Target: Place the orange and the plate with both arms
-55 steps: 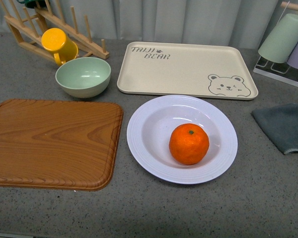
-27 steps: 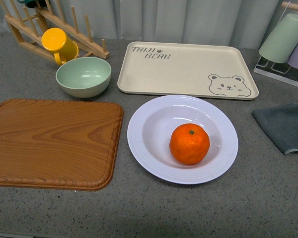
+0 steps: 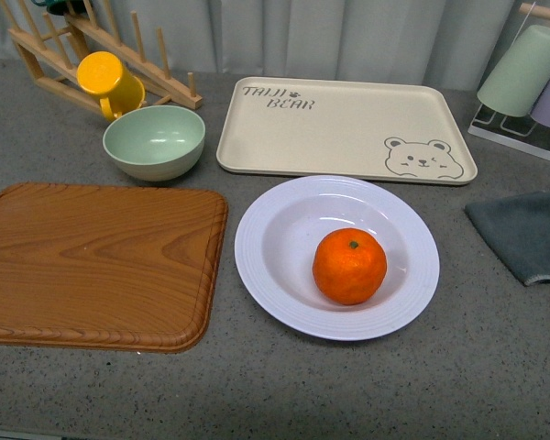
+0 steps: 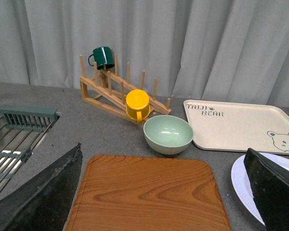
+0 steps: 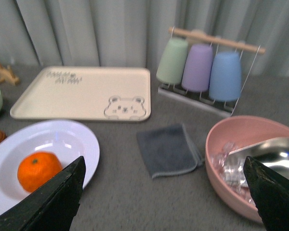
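Note:
The orange lies inside the pale lavender-white plate, right of its middle, on the grey counter. It also shows in the right wrist view in the plate. No arm shows in the front view. My left gripper is open and empty above the wooden board, with the plate's edge by one of its fingers. My right gripper is open and empty above bare counter near a grey cloth, off to the side of the plate.
A wooden board lies left of the plate. Behind are a mint bowl, a yellow mug on a wooden rack and the beige bear tray. A grey cloth, a cup rack and a pink bowl stand to the right.

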Controlling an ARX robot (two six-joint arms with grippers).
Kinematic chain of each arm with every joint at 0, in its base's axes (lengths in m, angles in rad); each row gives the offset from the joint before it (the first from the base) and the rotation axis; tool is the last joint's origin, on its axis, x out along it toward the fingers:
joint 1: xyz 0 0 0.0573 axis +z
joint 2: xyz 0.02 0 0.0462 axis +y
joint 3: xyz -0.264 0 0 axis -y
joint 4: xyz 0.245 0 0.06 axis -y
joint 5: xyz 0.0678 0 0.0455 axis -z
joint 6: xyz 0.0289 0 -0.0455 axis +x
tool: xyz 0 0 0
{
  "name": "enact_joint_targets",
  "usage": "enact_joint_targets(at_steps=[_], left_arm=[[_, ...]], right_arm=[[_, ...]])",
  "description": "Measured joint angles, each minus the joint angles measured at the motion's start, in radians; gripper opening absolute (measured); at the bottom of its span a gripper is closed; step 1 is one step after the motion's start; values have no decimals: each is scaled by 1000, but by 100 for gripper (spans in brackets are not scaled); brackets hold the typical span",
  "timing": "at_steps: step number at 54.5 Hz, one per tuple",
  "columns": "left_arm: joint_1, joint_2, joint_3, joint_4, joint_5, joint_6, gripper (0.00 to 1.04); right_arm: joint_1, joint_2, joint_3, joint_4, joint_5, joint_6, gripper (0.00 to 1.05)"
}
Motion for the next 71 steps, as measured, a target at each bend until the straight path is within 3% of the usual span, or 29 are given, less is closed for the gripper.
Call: enact_joint_targets(at_steps=[9, 15, 19, 25, 38, 54, 71], left_arm=[[0, -1, 0, 0, 0, 0, 98], [0, -1, 0, 0, 0, 0, 98], [0, -1, 0, 0, 0, 0, 98], [0, -1, 0, 0, 0, 0, 98], [0, -1, 0, 0, 0, 0, 98], [0, -1, 0, 0, 0, 0, 98], [0, -1, 0, 0, 0, 0, 98]], right_arm=[[-35, 410, 32, 283, -111, 5, 96], [-142, 783, 139, 497, -273, 29, 96], [-212, 1067, 262, 491, -422, 57, 96], [-245, 1330, 395, 441, -581, 121, 96], [-245, 1711, 580, 390, -820, 246, 96], [-184, 1957, 726, 467, -964, 392, 96], [-93, 2105, 848, 520, -977, 529, 96]])
